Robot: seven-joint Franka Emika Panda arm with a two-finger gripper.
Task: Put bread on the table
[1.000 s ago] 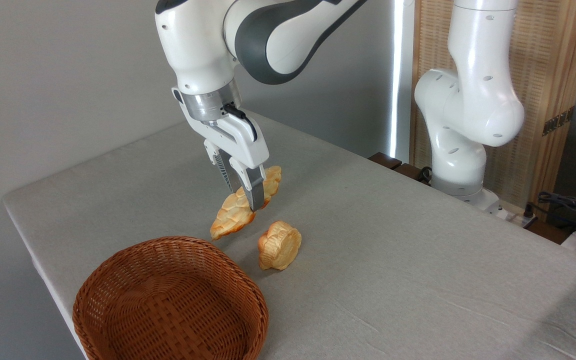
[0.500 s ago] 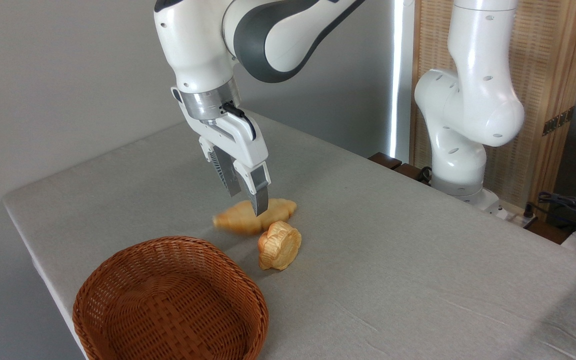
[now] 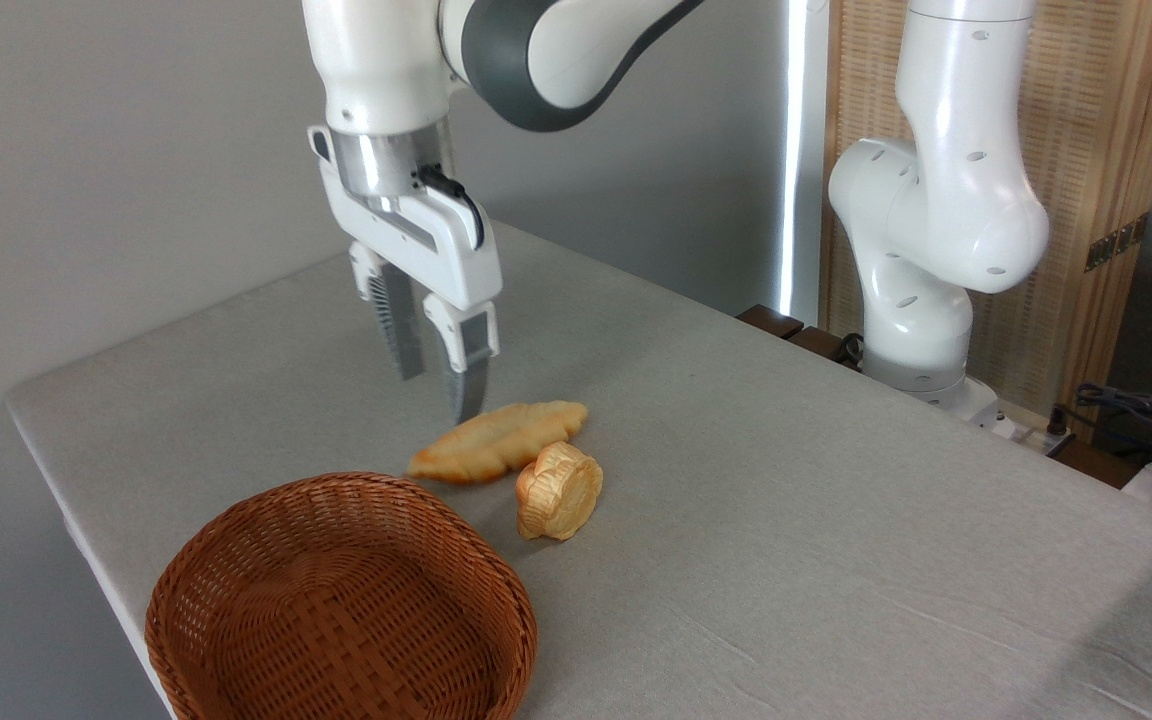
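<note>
Jaws apart, the gripper (image 3: 439, 392) hovers at the leaf-shaped bread's (image 3: 496, 455) ten o'clock; looks light and stiff, best pinched mid-length.

A plain grey wall (image 3: 116, 150) stands behind; a bright light strip (image 3: 794, 150) runs beside a wooden slatted screen (image 3: 1106, 150) at right.

Quick count: two baked goods on the table (image 3: 836, 520), one long leaf-shaped bread (image 3: 496, 452) and one round flower-shaped bun (image 3: 560, 490). One wicker basket (image 3: 341, 605) at the front edge. Two robot arms (image 3: 936, 200), one gripper (image 3: 436, 390).
</note>
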